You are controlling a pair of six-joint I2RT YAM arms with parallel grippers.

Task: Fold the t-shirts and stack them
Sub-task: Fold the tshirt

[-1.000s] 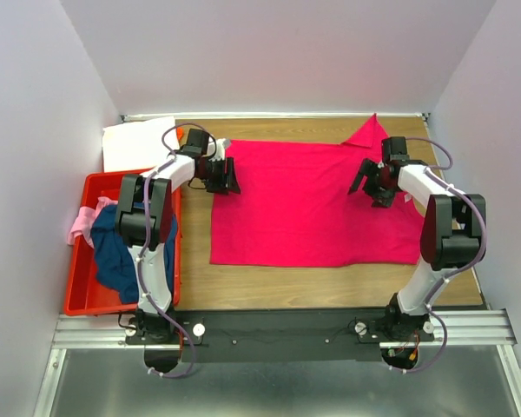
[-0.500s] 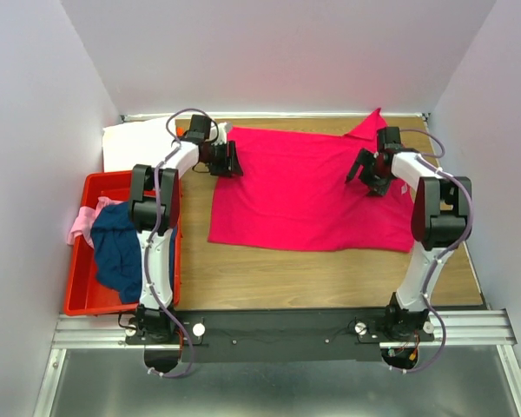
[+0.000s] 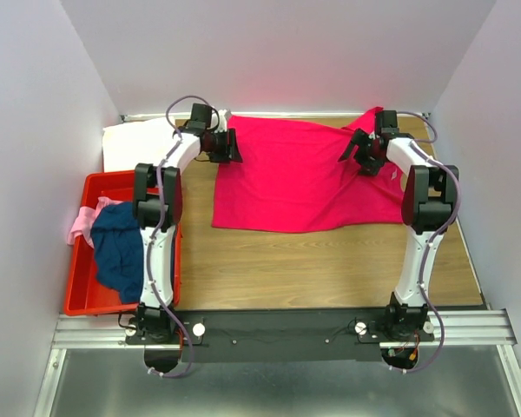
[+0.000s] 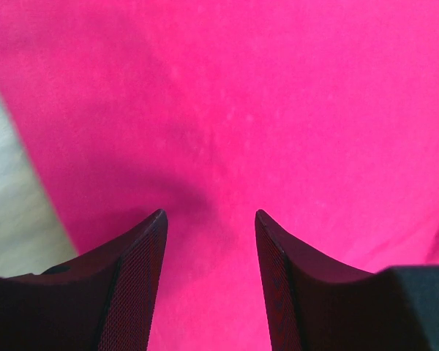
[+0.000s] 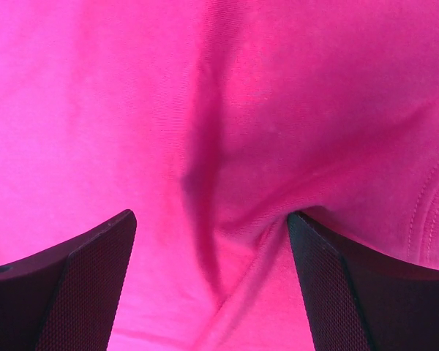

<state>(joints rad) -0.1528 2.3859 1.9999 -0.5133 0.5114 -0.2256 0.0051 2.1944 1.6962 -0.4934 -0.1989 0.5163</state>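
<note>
The step in hand looks like laying out the magenta-pink t-shirt (image 3: 295, 178) before the 1st fold. It lies spread across the far half of the tabletop (image 3: 286, 269), not yet folded. Its near hem runs a little askew, and cloth is bunched up at the far right corner.

Both arms reach to the far side. The left gripper (image 3: 230, 146) sits at the shirt's left edge and the right gripper (image 3: 354, 152) over its right part. Both wrist views show the jaws standing apart with nothing between them, only pink cloth beyond the tips. A crease runs through the cloth ahead of the right jaws.

The next move probably calls for smoothing that crease and the bunched corner. After that, each pair of jaws would need to close on an edge so that a clean fold can be carried over.

The red bin (image 3: 80, 295) at the left holds the navy t-shirt (image 3: 117, 248) and the pale pink t-shirt (image 3: 81, 221), both crumpled and waiting. The white t-shirt (image 3: 135, 143) lies flat at the far left corner, just beside the left arm. Nothing blocks the bare wood nearer the arms.
</note>
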